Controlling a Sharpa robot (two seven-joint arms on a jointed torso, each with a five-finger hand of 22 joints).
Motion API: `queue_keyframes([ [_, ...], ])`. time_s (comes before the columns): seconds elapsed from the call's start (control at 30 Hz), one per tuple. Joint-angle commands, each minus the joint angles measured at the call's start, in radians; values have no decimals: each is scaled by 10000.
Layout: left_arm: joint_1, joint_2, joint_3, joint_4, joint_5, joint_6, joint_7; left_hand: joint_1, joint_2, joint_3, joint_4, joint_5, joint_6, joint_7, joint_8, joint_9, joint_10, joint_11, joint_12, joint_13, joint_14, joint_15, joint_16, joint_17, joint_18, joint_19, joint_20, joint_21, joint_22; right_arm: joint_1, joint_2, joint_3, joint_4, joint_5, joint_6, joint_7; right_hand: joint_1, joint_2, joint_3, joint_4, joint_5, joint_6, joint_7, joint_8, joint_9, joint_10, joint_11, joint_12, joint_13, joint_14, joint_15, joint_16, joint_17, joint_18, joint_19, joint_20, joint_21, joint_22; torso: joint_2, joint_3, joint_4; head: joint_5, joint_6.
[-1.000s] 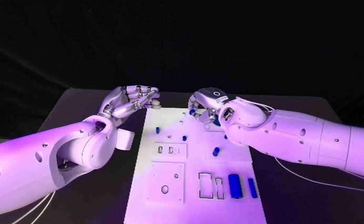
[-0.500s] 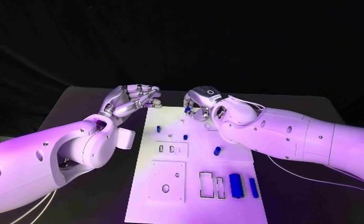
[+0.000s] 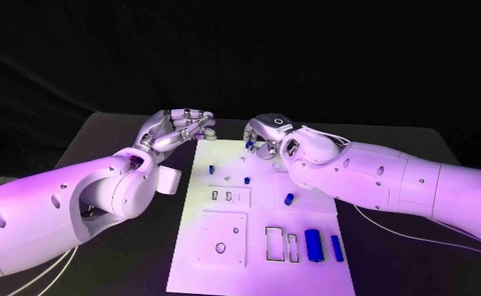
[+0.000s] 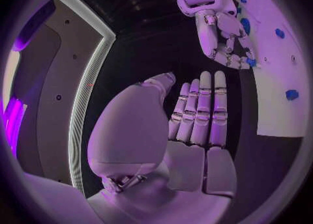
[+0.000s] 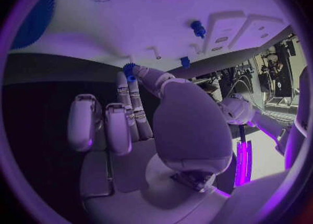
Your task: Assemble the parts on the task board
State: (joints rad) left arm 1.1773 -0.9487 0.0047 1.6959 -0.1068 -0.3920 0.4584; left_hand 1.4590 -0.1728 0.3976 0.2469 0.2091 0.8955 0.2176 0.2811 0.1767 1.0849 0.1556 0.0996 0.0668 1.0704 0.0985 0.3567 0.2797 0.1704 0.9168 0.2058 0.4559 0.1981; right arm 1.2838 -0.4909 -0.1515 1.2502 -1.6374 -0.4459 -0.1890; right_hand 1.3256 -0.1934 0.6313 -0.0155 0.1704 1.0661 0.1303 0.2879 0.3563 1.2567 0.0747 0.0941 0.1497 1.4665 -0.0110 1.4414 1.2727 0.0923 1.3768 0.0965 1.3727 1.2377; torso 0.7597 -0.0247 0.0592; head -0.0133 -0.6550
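Right silver many-fingered hand (image 3: 269, 136) over far edge of white flat task board (image 3: 263, 240), small blue part (image 5: 130, 71) pinched at fingertips. Left silver hand (image 3: 176, 130) just beyond board's far left corner, fingers together and extended, holding nothing. Other blue pieces on board: two long blue cylinders (image 3: 322, 245) near right edge, small blue peg (image 3: 211, 169) upper left.

One white task board (image 3: 263, 240) lies on the black table (image 3: 110, 143). On it I see several loose blue parts (image 3: 312, 245) and one more at the right hand's fingertips; two hands are present
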Motion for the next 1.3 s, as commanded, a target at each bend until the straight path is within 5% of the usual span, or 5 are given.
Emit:
queue_keyframes([
  [0.03, 27, 32, 9, 26, 30, 195, 45, 13, -32, 44, -3, -33, 10, 26, -20, 16, 36, 27, -29, -9, 20, 30, 38, 8, 107, 36, -16, 56, 8, -5, 63, 0, -51, -72, 242, -52, -4, 124, 3, -11, 23, 37, -19, 62, 14, 248, -164, 59, 205, 513, -46, 59, -15, -198, -18, -47, 18, 0, 9, 1, 14, 1, -3],
  [0.73, 85, 48, 9, 15, 30, 219, 25, 13, -32, 44, -3, -33, 10, 26, -20, 16, 36, 27, -29, -9, 20, 30, 38, 8, 107, 36, -16, 56, 8, -15, 242, -11, -224, 24, 396, 25, -124, 47, 38, 1, -5, -147, 22, 2, 76, 115, -117, -35, 196, 505, -13, 61, -48, -179, -92, -28, -40, -77, 20, -8, 13, 47, -50],
  [0.93, 97, 50, 9, 13, 31, 220, 24, 13, -32, 44, -3, -33, 10, 26, -20, 16, 36, 27, -29, -9, 20, 30, 38, 8, 107, 36, -16, 56, 8, -16, 320, -18, -368, 74, 477, 30, -322, -154, 110, 47, -104, -586, 197, -246, 79, -204, 42, -224, 145, 482, 120, 54, -129, -157, -190, 72, -122, -174, 20, -9, 12, 52, -67],
  [1.1, 107, 47, 9, 5, 31, 218, 19, 13, -32, 44, -3, -33, 10, 26, -20, 16, 36, 27, -29, -9, 20, 30, 38, 8, 107, 36, -16, 56, 8, -15, 336, -24, -433, 134, 389, 118, -664, -616, -98, 204, -267, -1214, 374, -656, 43, -1169, 301, -306, -90, 341, 344, -139, -621, -25, -598, 287, -549, -760, 25, -10, -2, 63, -64],
  [1.3, 115, 42, 9, -21, 31, 216, 18, 13, -32, 44, -3, -33, 10, 26, -20, 16, 36, 27, -29, -9, 20, 30, 38, 8, 107, 36, -16, 56, 8, -15, 143, -27, -251, 179, 49, 203, -651, -754, -384, 221, -360, -1362, 357, -782, 64, -1441, 318, -243, -168, 274, 364, -244, -871, 34, -749, 333, -743, -992, 10, -2, -14, 75, -62],
])
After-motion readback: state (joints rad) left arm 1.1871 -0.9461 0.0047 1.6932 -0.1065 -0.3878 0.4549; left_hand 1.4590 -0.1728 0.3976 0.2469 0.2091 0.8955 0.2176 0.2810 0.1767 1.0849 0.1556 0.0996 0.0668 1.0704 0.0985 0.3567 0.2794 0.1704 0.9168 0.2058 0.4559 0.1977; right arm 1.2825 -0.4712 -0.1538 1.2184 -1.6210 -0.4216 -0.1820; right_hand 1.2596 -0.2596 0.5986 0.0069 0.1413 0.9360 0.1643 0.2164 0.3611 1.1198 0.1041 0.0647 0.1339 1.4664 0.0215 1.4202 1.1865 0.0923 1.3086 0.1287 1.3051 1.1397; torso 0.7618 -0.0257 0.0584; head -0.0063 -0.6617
